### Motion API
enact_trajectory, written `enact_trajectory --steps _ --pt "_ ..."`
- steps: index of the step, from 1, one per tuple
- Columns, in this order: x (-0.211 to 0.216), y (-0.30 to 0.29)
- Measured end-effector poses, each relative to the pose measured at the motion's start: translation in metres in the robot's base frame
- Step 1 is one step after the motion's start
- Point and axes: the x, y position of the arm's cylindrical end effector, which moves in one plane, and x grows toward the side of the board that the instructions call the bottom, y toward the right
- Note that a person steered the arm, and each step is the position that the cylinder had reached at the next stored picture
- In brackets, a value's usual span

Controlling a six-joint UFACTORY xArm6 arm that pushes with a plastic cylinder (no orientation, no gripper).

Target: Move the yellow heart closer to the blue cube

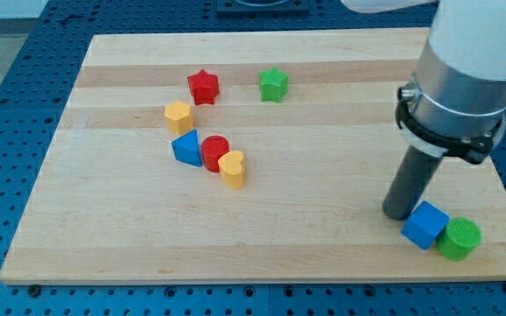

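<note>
The yellow heart (232,168) sits left of the board's middle, touching a red cylinder (214,152). The blue cube (425,225) lies near the board's bottom right corner, touching a green cylinder (459,239). My tip (400,213) rests on the board just left of the blue cube, close to or touching its upper left side. The yellow heart is far to the tip's left.
A blue triangular block (185,147) touches the red cylinder on its left. A yellow hexagonal block (178,116), a red star (203,86) and a green star (273,84) lie toward the view's top. The wooden board (323,263) ends just below the blue cube.
</note>
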Motion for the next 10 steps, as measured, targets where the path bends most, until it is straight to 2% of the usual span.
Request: enact_trajectory --steps 1,4,5,6,7,8,9,10 --pt "-0.024 -0.046" --pt "-0.028 -0.228" --pt "-0.058 -0.240" --pt "-0.084 -0.186" --pt "-0.085 -0.165" --pt "-0.085 -0.174" --pt "-0.074 -0.178" --pt "-0.049 -0.148"
